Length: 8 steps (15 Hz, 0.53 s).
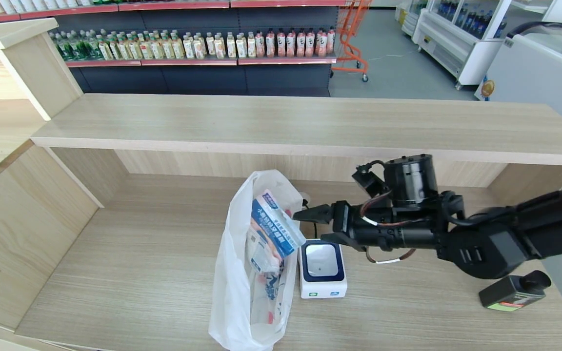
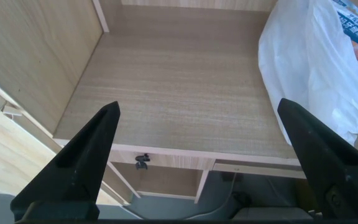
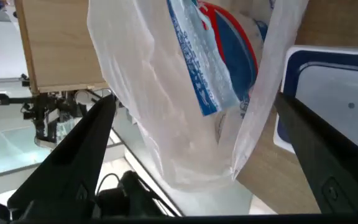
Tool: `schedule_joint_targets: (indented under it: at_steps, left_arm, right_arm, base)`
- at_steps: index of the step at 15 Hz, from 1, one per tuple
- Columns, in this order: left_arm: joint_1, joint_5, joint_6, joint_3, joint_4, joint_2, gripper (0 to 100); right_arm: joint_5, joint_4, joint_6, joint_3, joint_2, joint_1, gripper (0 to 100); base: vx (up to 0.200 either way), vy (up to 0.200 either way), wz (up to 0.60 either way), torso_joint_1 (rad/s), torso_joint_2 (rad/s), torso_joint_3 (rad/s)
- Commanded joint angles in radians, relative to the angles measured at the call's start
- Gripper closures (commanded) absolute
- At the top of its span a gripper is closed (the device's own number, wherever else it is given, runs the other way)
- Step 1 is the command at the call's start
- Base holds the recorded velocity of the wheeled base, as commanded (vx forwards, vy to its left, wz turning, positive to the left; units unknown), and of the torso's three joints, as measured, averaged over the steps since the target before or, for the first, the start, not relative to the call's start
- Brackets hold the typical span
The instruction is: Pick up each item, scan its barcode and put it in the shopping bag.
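The right claw (image 1: 312, 225) is spread and empty, above the scanner (image 1: 322, 265), just beside the mouth of the bag (image 1: 234, 273). A packet (image 1: 271, 229) sits inside with other goods, so those look done. The left claw (image 2: 204, 155), also spread, hangs over the counter (image 1: 139, 273). A dark object (image 1: 512, 291) far right may remain.

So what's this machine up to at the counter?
A robot is working a shop checkout. Its right pincer hangs open beside the bag, over the scanner. A blue packet already sits in the bag, poking out the top. One dark item lies on the counter, not yet bagged.
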Motion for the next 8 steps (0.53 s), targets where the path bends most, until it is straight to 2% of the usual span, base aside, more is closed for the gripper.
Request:
schedule_joint_targets:
  at_steps: [1,3,5,7,8]
  left_arm:
    - [-0.001,0.000,0.000,0.000,0.000,0.000,0]
    - [0.000,0.000,0.000,0.000,0.000,0.000,0]
    - [-0.001,0.000,0.000,0.000,0.000,0.000,0]
    - [-0.001,0.000,0.001,0.000,0.000,0.000,0]
    - [-0.001,0.000,0.001,0.000,0.000,0.000,0]
  right_arm:
    - [0.071,0.006,-0.017,0.259,-0.311,-0.083,0]
    - [0.071,0.035,-0.174,0.347,-0.414,-0.158,0]
    - [0.032,0.075,-0.594,0.408,-0.504,-0.324,0]
    - [-0.156,0.064,-0.915,0.391,-0.516,-0.460,0]
    - [-0.156,0.064,-0.915,0.391,-0.516,-0.460,0]
  base:
    - [0.000,0.000,0.00,0.000,0.00,0.000]
    - [0.000,0.000,0.00,0.000,0.00,0.000]
    - [0.000,0.000,0.00,0.000,0.00,0.000]
    - [0.000,0.000,0.00,0.000,0.00,0.000]
    - [0.000,0.000,0.00,0.000,0.00,0.000]
